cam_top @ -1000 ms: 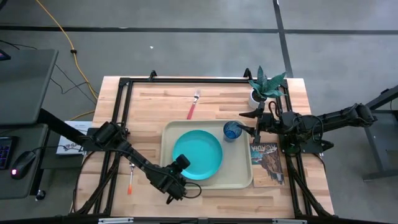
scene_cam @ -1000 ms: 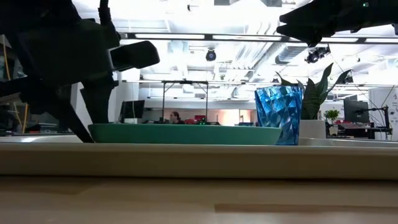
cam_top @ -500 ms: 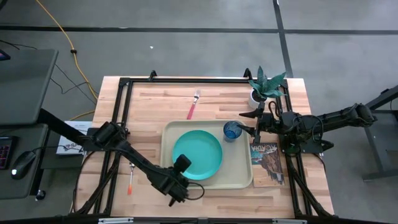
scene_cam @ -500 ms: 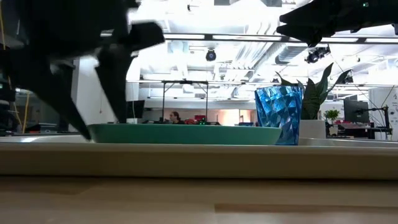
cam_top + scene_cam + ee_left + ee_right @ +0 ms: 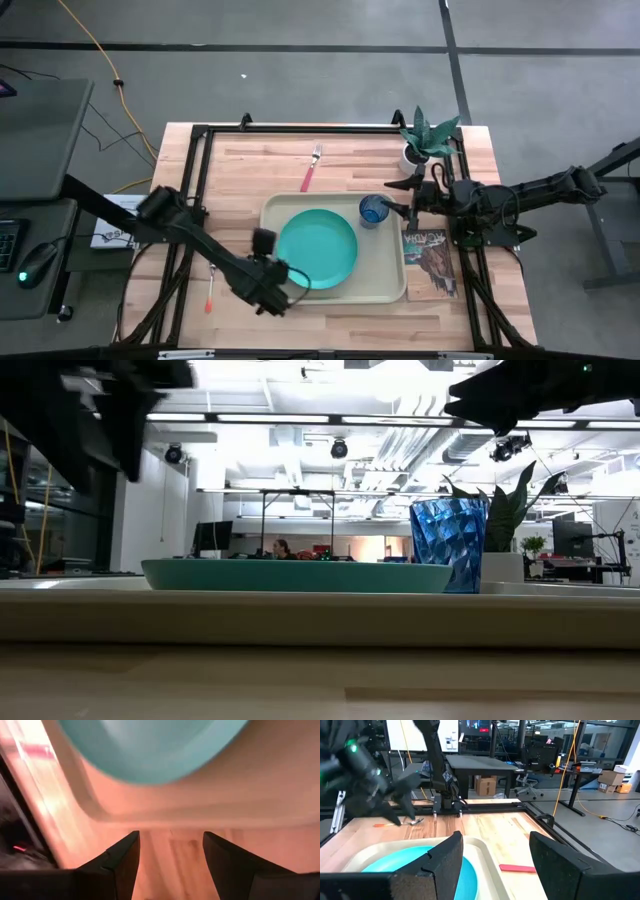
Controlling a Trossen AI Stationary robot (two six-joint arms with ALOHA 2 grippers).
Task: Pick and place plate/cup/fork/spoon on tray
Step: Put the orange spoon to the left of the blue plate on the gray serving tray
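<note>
The turquoise plate lies flat in the beige tray. The blue cup stands upright in the tray's far right corner. The fork lies on the table beyond the tray. The spoon lies on the table to the tray's left. My left gripper hangs open above the tray's near left corner, tilted down, holding nothing. My right gripper stands open and level just right of the cup, clear of it.
A white pot with a green plant stands at the far right. A magazine lies right of the tray. Black frame rails run along the table's sides. Bare wood lies between the fork and the tray.
My left gripper has opened and let go of the plate's near left rim. It has then risen and drawn back a little toward the table's left edge, rolling its wrist as it went. The plate stays flat in the tray.
</note>
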